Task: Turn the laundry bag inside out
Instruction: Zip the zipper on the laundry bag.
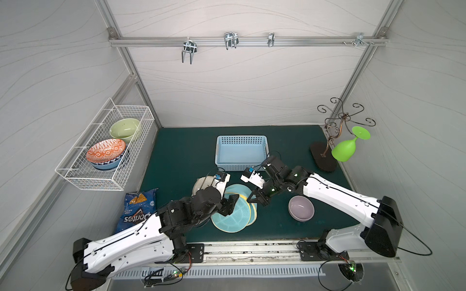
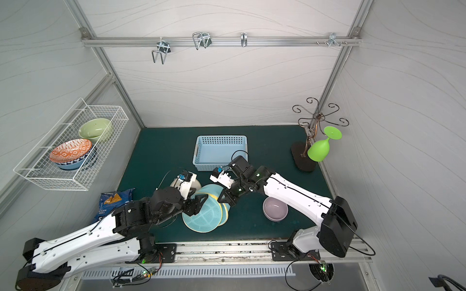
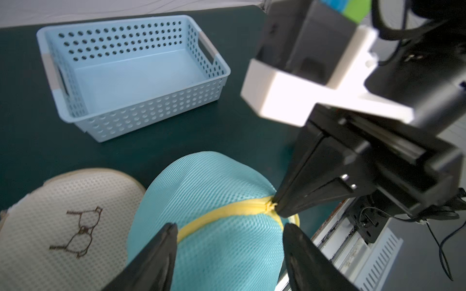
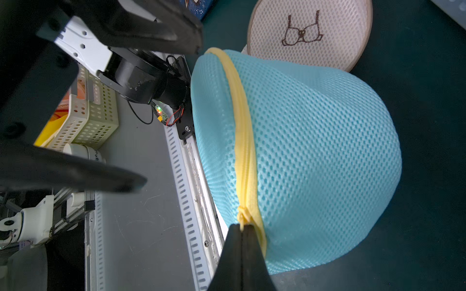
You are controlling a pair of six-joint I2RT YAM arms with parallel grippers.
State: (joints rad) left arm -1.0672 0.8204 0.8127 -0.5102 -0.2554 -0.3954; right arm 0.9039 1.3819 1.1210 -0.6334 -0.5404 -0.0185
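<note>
**Zip pinch made, left jaws not yet biting**

Your right jaws are pressed together on a puckered bit of the yellow zip band (image 4: 243, 138), right at their tips. Your left jaws stand apart, both on the same side of that band, close over the mesh; whether they touch it I cannot tell. The teal laundry bag (image 1: 234, 214) bulges as a dome between the two pairs of jaws and partly under both.

My read is that you are at the opening step. The band looks closed along its whole visible run, and no inner face is showing, so none of the turning is done. Next, you likely need the left jaws to close on the band or the mesh beside it as an anchor. The right pair would then draw along the zip. Pinch shallow, since the mesh looks soft and will bunch.

Just behind the left jaws lies a beige mesh bag (image 3: 70, 214), touching or nearly touching the teal one. Keep it out of the bite. Beyond both pairs of jaws the green surface (image 1: 181, 151) is bare as far as the blue basket (image 1: 240, 151), and that is your best room for pulling. On the near side, the surface's front edge and the metal rail (image 1: 252, 252) are close. A purple bowl (image 1: 301, 207) sits just on the near side of your right forearm.
</note>
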